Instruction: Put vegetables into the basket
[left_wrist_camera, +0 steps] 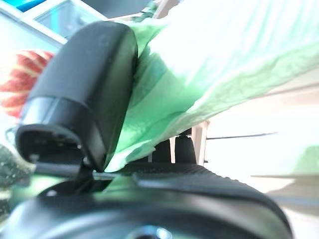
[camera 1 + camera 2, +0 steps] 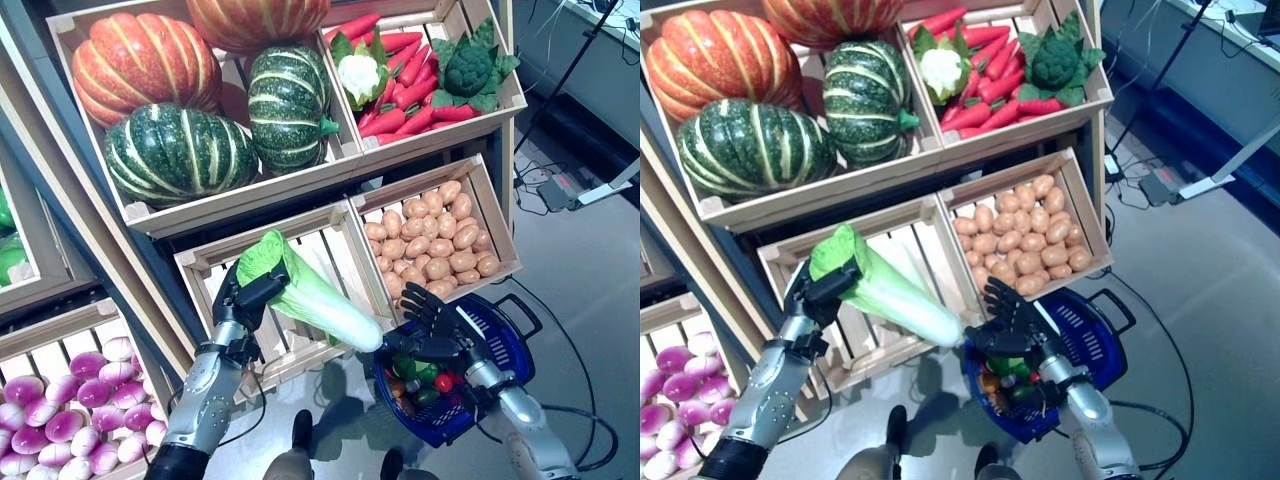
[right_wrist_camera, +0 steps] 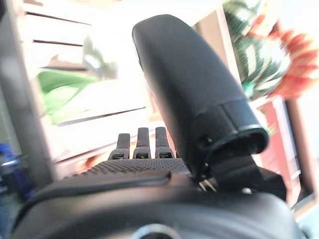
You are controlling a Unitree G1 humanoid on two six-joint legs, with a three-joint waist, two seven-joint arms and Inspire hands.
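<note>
My left hand (image 2: 243,298) is shut on the leafy green end of a napa cabbage (image 2: 312,296), held in the air over the empty slatted crate (image 2: 205,264). The cabbage's white stem end points down toward the blue basket (image 2: 500,370) on the floor. In the left wrist view the thumb (image 1: 87,94) presses on the green leaves (image 1: 209,74). My right hand (image 2: 432,325) hovers open above the basket's far rim, its fingers straight, close to the white stem tip. The basket (image 2: 1095,345) holds several small vegetables, red and green.
The shelf rack holds crates: potatoes (image 2: 432,240), carrots with a cauliflower and broccoli (image 2: 405,75), striped pumpkins (image 2: 180,110), and purple-white turnips (image 2: 60,420) at lower left. A stand's legs and cords lie on the grey floor (image 2: 590,260) to the right.
</note>
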